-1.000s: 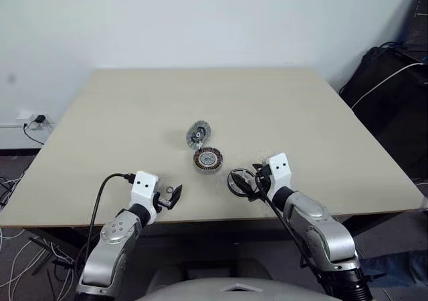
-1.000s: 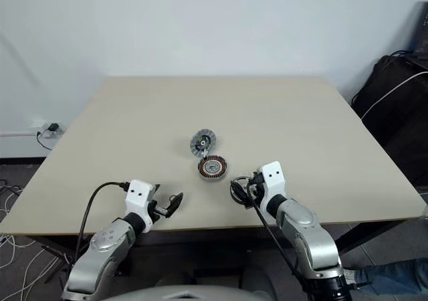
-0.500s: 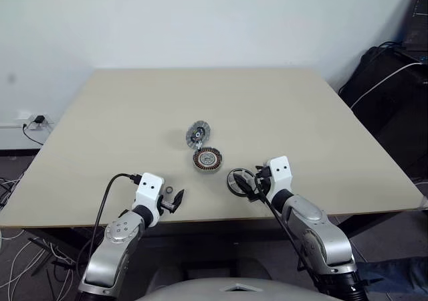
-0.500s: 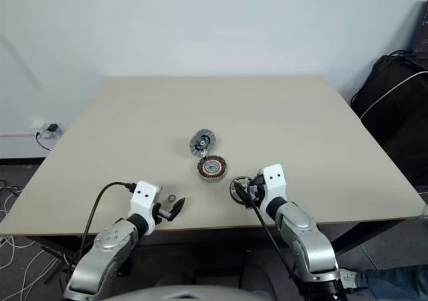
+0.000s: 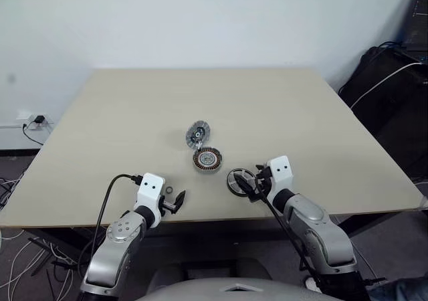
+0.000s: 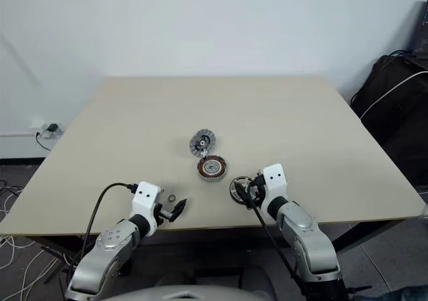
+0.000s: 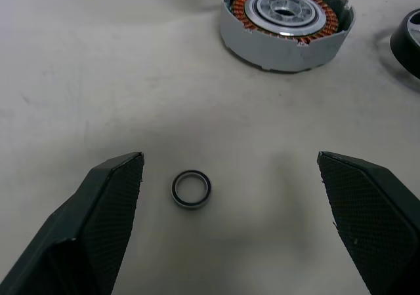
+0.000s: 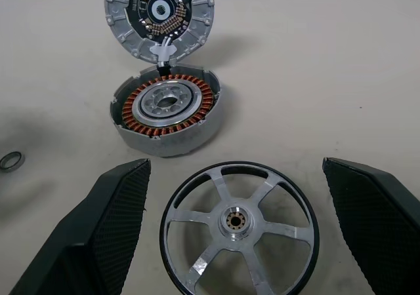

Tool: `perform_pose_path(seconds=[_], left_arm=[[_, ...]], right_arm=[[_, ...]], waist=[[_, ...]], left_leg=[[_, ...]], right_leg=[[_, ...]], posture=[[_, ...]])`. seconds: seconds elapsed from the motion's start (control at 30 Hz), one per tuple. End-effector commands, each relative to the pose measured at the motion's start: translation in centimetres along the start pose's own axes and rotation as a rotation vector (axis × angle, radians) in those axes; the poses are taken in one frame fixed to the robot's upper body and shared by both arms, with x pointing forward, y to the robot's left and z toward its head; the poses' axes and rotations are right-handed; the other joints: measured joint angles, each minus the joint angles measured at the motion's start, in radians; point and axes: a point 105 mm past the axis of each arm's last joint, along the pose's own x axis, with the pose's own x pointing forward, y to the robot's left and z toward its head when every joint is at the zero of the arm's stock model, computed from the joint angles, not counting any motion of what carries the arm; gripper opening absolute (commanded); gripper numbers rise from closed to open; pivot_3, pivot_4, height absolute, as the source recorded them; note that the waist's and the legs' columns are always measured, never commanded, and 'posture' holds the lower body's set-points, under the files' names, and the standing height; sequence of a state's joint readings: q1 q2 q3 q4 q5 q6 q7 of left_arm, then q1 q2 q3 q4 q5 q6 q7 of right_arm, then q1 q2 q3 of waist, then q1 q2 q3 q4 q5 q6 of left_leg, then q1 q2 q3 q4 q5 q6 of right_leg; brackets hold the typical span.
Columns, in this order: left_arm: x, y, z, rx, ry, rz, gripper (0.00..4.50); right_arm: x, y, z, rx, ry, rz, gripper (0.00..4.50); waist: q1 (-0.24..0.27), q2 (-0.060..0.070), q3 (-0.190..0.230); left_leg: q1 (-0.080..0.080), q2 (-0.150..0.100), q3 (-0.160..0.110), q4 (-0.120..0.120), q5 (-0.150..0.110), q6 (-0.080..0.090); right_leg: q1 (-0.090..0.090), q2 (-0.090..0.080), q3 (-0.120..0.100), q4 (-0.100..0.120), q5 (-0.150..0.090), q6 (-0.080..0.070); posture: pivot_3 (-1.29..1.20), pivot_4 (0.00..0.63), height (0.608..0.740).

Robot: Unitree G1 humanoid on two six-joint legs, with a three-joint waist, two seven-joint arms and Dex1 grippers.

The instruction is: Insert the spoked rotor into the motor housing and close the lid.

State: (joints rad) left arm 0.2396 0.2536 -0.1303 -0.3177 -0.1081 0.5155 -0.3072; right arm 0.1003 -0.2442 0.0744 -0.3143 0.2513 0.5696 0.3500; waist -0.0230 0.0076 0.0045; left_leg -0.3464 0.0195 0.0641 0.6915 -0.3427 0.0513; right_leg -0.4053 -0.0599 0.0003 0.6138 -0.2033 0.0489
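The motor housing [image 8: 167,115], a grey cup with copper windings, sits at the table's middle [image 5: 207,159]. Its lid [image 8: 159,16], a grey disc with a dark circuit face, lies just behind it, joined by a short lead. The spoked rotor [image 8: 239,225], a dark ring with silver spokes, lies flat between the wide-open fingers of my right gripper [image 5: 245,185]. My left gripper [image 5: 174,201] is open near the front edge, straddling a small metal ring [image 7: 191,189] without touching it. The housing [image 7: 283,23] lies beyond it.
The beige table [image 5: 134,114] stands against a white wall. Black bags with a white cable [image 5: 394,93] sit on the right. A wall socket with cables [image 5: 33,122] is low on the left.
None of the parts on the table has moved. The left gripper has tipped down slightly over the small ring; the right gripper stays over the rotor.
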Motion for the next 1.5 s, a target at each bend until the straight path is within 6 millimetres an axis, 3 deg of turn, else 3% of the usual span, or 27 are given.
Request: perform_pose_path(seconds=[0.03, 0.4, 0.7, 0.83, 1.13, 1.27, 1.5], left_arm=[[0.5, -0.2, 1.3, 0.007, -0.037, 0.001, 4.46], [2.5, 0.6, -0.1, -0.016, 0.037, 0.017, 4.46], [2.9, 0.7, -1.8, -0.004, 0.127, 0.008, 4.46], [2.8, 0.8, -2.1, 0.004, 0.147, 0.013, 3.64], [1.9, 0.5, -2.4, 0.024, 0.166, 0.003, 0.71], [1.3, 0.3, -2.1, 0.028, 0.163, -0.008, 0.67], [2.7, -0.7, 3.0, 0.021, -0.023, -0.037, 0.67]], right_arm=[[0.0, 0.3, 1.3, -0.014, -0.055, 0.014, 4.47], [0.2, 0.4, 1.4, -0.003, -0.063, 0.010, 4.47], [0.2, 0.3, 1.4, 0.007, -0.068, -0.001, 4.47], [0.3, 0.2, 1.3, 0.011, -0.068, -0.007, 4.50], [0.4, 0.4, 1.2, 0.016, -0.063, -0.005, 4.50], [0.5, 0.3, 1.1, 0.017, -0.060, -0.006, 4.50], [0.7, 0.5, 1.2, 0.015, -0.060, 0.004, 4.50]], waist=[[0.000, 0.000, 0.000], [0.001, -0.001, 0.001], [0.002, 0.000, 0.000], [0.001, 0.001, -0.001], [0.003, 0.002, -0.001], [0.001, 0.002, -0.001], [0.007, -0.001, 0.002]], left_leg=[[0.000, 0.000, 0.000, 0.000, 0.000, 0.000], [0.000, -0.003, 0.000, 0.000, 0.000, 0.000], [0.002, -0.003, -0.001, 0.000, 0.000, -0.001], [0.004, -0.003, -0.001, 0.000, 0.000, 0.000], [0.003, -0.002, -0.002, 0.000, -0.001, 0.001], [0.003, 0.001, -0.002, 0.000, -0.001, 0.001], [0.002, 0.001, -0.002, 0.000, 0.000, 0.001]], right_leg=[[0.000, 0.000, 0.000, 0.000, 0.000, 0.000], [0.000, 0.000, 0.000, 0.000, 0.000, 0.000], [0.003, 0.000, 0.000, 0.000, 0.000, 0.000], [0.005, 0.000, 0.000, 0.000, 0.000, 0.000], [0.005, -0.001, 0.000, -0.001, 0.000, 0.000], [0.004, -0.001, 0.000, -0.001, 0.000, 0.000], [0.004, -0.001, 0.000, -0.001, 0.000, 0.000]], posture=[[0.00, 0.000, 0.740], [0.00, 0.000, 0.740], [0.00, 0.000, 0.740], [0.00, 0.000, 0.740], [0.00, 0.000, 0.740], [0.00, 0.000, 0.740], [0.00, 0.000, 0.740]])
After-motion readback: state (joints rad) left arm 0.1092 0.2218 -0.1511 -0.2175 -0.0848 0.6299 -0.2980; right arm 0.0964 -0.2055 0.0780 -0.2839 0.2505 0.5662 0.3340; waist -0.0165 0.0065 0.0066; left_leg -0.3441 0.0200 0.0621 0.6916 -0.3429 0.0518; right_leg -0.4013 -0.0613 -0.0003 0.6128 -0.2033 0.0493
